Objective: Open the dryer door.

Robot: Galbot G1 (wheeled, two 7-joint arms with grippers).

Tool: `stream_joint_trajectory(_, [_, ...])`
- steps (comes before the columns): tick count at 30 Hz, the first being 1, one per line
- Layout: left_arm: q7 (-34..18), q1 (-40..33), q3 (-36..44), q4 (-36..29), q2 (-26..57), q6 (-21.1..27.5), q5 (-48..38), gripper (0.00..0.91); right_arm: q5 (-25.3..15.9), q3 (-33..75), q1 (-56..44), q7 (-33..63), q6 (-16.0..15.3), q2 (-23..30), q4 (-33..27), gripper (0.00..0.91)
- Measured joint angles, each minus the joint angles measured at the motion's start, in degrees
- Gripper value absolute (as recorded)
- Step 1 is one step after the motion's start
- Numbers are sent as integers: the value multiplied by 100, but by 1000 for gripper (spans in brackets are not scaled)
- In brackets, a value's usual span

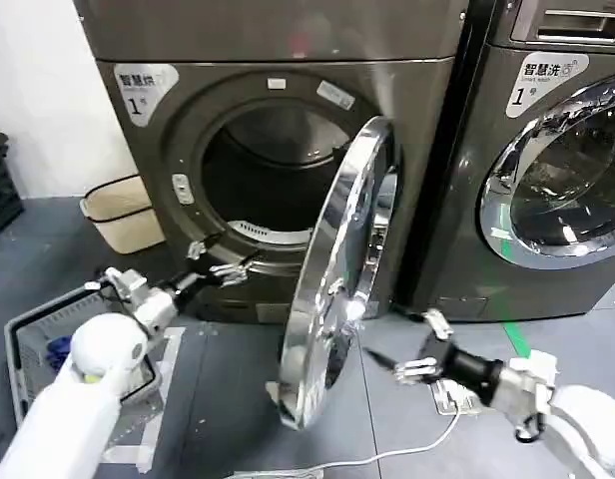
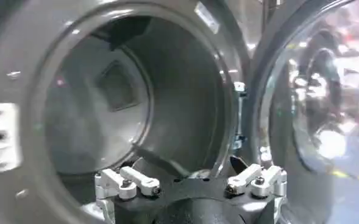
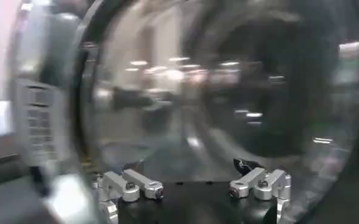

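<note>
Chrome-rimmed, the dryer door (image 1: 337, 279) stands swung well open at the centre of the head view, hinged on its right side and edge-on to the camera, leaving the dark drum opening (image 1: 278, 175) of the dryer (image 1: 288, 60) exposed above and left of it. At lower left the left gripper (image 1: 220, 267) hovers with fingers spread just before the opening's lower rim, holding nothing. At lower right the right gripper (image 1: 412, 349) sits beside the door's outer face, fingers also spread and empty.

the head camera looks forward and down from well back at the dryer door (image 1: 339, 274). each wrist camera sits just behind its own open jaws: the left faces the drum opening (image 2: 136, 91) ahead, the right looks close at the door glass (image 3: 228, 91); all three share the door.
</note>
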Motion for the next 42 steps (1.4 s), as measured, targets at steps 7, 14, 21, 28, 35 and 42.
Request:
stream_joint_trajectory(7, [413,-315,590,-91,66,-134,34,907,-401,1228,-428,688,-123,871,-229,907])
stream_joint_trajectory(14, [654,-553,1137,-150,72,-273,87,907,-738,2245,-463,1106,-319,1490,-512,907])
stream_joint_trajectory(21, [688,-841,1694,-64,-24,-353,88,907,-958,2960,-478,1506,-346,1952,-779,907])
stream_joint_trajectory(28, [684,-1203,2167,80,-206,-358,82,907,-1128,3483,-480,1919,-312,2395,-1145,907])
stream_joint_trajectory(35, [660,-1566,2564,299,-465,-374,82,907,-1078,3900,-501,2267,-195,2726,-1519,907])
stream_joint_trajectory(42, [628,-1975,2998,609,-805,-428,155,907,-1040,4336,-459,2579,-198,2890,-1807,907])
